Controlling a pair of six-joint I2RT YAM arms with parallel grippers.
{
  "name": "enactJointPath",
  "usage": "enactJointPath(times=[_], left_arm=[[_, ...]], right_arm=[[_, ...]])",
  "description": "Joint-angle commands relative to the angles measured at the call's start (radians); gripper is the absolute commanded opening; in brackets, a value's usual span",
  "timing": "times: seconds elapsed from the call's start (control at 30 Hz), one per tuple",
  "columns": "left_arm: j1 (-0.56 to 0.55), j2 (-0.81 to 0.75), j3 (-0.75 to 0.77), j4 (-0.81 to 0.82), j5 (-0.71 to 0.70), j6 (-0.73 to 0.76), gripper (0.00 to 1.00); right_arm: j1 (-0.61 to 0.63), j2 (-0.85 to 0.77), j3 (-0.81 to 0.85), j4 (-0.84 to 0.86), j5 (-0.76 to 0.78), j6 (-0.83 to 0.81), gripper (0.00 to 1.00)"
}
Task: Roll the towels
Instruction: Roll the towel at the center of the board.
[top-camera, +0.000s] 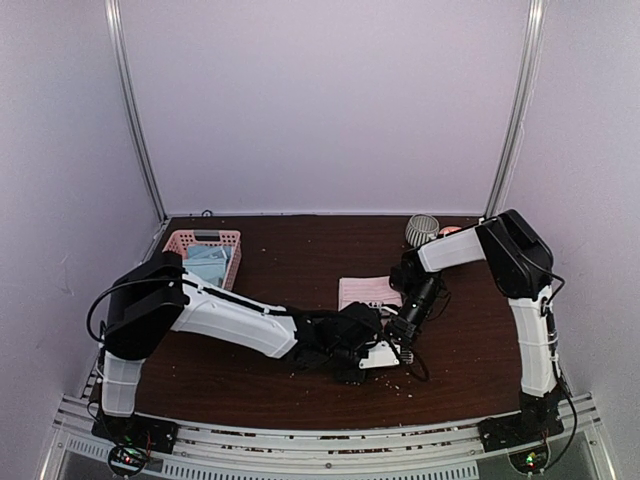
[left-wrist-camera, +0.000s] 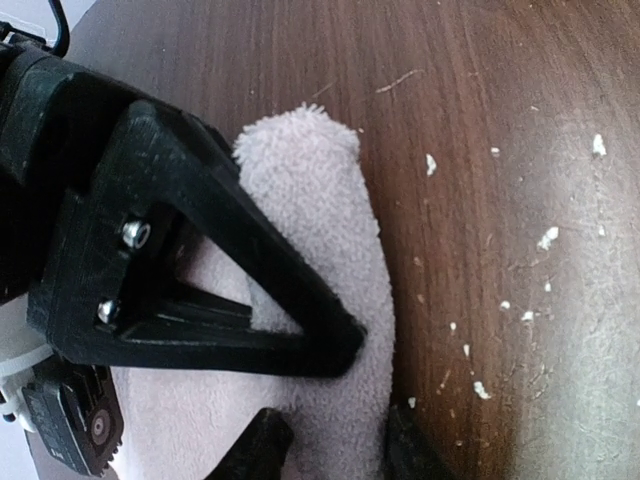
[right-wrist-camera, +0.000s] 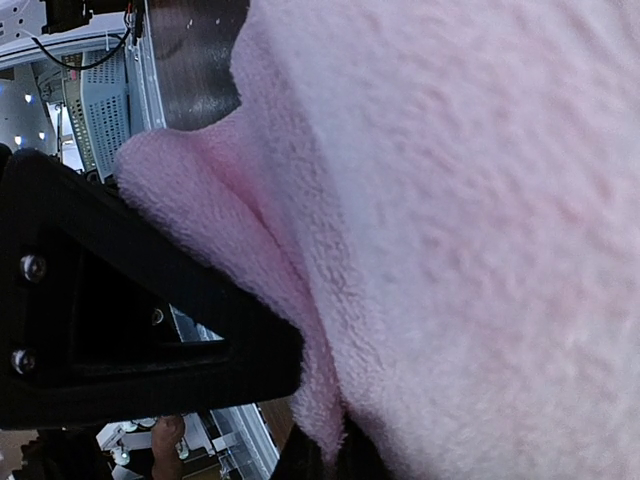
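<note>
The light pink towel (top-camera: 365, 291) lies on the dark wooden table (top-camera: 300, 250) at centre right. Both grippers are at its near edge. My left gripper (top-camera: 374, 352) is closing on a folded edge of the towel; in the left wrist view the terry fold (left-wrist-camera: 320, 220) runs down between its fingertips (left-wrist-camera: 262, 450). My right gripper (top-camera: 403, 340) is shut on the towel; the right wrist view is filled with lifted pink cloth (right-wrist-camera: 480, 200), a thin fold pinched at the bottom. The mint green towel is out of view.
A pink basket (top-camera: 205, 245) holding pale blue cloths (top-camera: 208, 262) stands at the back left. A striped mug (top-camera: 422, 230) stands at the back right, behind the right arm. White crumbs (left-wrist-camera: 545, 238) dot the table beside the towel.
</note>
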Motion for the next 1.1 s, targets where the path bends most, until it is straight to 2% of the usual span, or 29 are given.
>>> enactJointPath(times=[0.0, 0.23, 0.47, 0.53, 0.63, 0.77, 0.87, 0.93, 1.0, 1.07], left_arm=[[0.002, 0.082, 0.042, -0.109, -0.034, 0.017, 0.34], [0.003, 0.108, 0.046, -0.17, 0.033, 0.017, 0.24], [0.01, 0.148, 0.11, -0.262, 0.141, -0.006, 0.12], [0.02, 0.147, 0.122, -0.282, 0.19, -0.019, 0.1], [0.043, 0.137, 0.141, -0.304, 0.272, -0.047, 0.08], [0.105, 0.164, 0.235, -0.391, 0.504, -0.103, 0.07], [0.169, 0.232, 0.338, -0.455, 0.682, -0.193, 0.04], [0.208, 0.308, 0.454, -0.558, 0.789, -0.249, 0.04], [0.237, 0.352, 0.52, -0.598, 0.878, -0.294, 0.04], [0.26, 0.372, 0.536, -0.594, 0.95, -0.343, 0.04]], right_arm=[[-0.002, 0.07, -0.005, 0.045, 0.146, -0.042, 0.0], [-0.013, 0.026, 0.018, -0.018, 0.102, -0.092, 0.07], [-0.104, -0.087, 0.116, -0.178, 0.06, -0.186, 0.28], [-0.145, -0.15, 0.153, -0.18, 0.083, -0.183, 0.34], [-0.208, -0.241, 0.202, -0.173, 0.116, -0.166, 0.36], [-0.291, -0.392, 0.206, -0.035, 0.174, -0.059, 0.32], [-0.329, -0.548, 0.123, 0.114, 0.187, 0.006, 0.29], [-0.359, -0.649, 0.013, 0.217, 0.118, 0.02, 0.3], [-0.379, -0.723, -0.071, 0.239, 0.06, -0.023, 0.3], [-0.383, -0.766, -0.087, 0.126, -0.001, -0.163, 0.31]])
